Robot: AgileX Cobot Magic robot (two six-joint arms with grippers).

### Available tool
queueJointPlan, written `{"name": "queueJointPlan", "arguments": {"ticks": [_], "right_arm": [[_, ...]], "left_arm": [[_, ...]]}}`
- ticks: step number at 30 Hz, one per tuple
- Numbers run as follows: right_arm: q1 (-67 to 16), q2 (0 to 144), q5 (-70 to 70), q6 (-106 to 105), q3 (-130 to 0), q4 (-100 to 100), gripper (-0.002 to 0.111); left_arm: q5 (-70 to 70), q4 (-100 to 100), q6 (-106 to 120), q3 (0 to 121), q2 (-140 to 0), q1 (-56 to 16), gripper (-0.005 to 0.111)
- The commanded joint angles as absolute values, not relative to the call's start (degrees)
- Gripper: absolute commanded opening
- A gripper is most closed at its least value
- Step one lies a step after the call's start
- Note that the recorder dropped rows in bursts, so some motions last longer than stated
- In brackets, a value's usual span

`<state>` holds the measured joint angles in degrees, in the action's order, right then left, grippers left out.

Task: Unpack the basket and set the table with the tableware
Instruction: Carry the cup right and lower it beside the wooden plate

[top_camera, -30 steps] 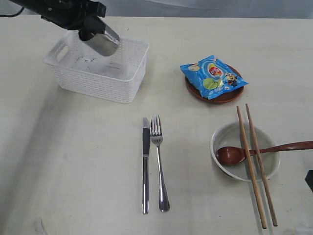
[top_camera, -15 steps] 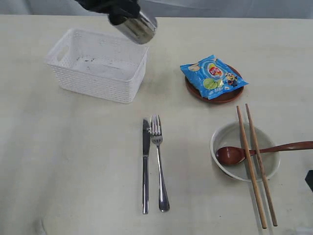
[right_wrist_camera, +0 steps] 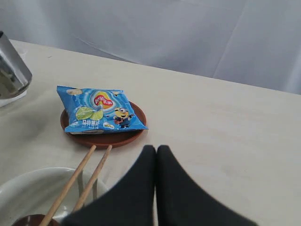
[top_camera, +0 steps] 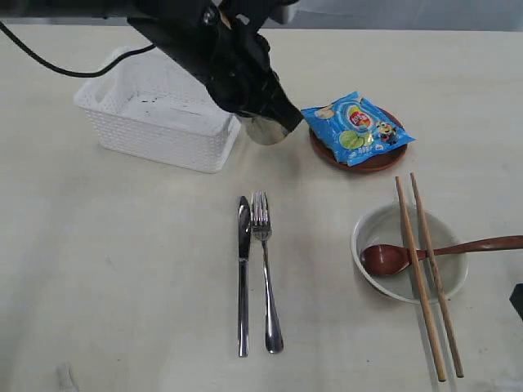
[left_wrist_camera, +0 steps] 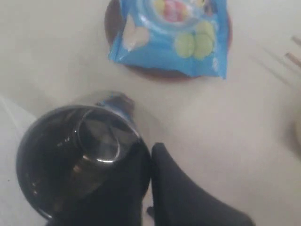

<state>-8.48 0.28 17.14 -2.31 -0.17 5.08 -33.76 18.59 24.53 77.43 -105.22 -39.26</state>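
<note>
My left gripper (top_camera: pixel 260 114) is shut on the rim of the shiny steel cup (top_camera: pixel 266 130), which hangs low over the table (top_camera: pixel 122 269) between the white basket (top_camera: pixel 155 139) and the reddish-brown plate (top_camera: pixel 372 161). In the left wrist view one finger (left_wrist_camera: pixel 181 193) presses the outside of the cup (left_wrist_camera: pixel 80 150). The steel knife (top_camera: pixel 243 269) and fork (top_camera: pixel 265 273) lie side by side at the middle. Chopsticks (top_camera: pixel 425 269) and a dark red spoon (top_camera: pixel 388 258) rest on the off-white bowl (top_camera: pixel 372 224). My right gripper (right_wrist_camera: pixel 156 151) is shut and empty, near the bowl (right_wrist_camera: pixel 28 188).
A blue chip bag (top_camera: pixel 353 126) lies on the plate. The basket shows nothing in it but small dark specks. My left arm reaches across above the basket's right end.
My left gripper has carried the cup from above the basket to the right and down, to the spot between basket and plate. The right gripper has not moved.
</note>
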Motion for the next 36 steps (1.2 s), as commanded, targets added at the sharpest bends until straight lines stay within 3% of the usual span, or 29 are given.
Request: {"name": "queueJointPlan", "arguments": {"ticks": [1,13,19,36], "right_arm": [[-8.2,0.0,17.1,-2.2,0.0,5.1,0.000],[-8.2,0.0,17.1,-2.2,0.0,5.1,0.000],[-8.2,0.0,17.1,-2.1,0.0,5.1,0.000],[-8.2,0.0,17.1,-2.1,0.0,5.1,0.000]], "left_arm": [[-33.2,7.3,16.0,77.1,-107.7,-39.5,0.000],[-40.2,-11.8,6.1,77.1,-108.0,-35.4,0.000],[-39.5,-9.5,3.3,77.1,-108.0,-33.2,0.000],[-32.0,2.2,7.0,79.2,-109.4,-40.7,0.000]]}}
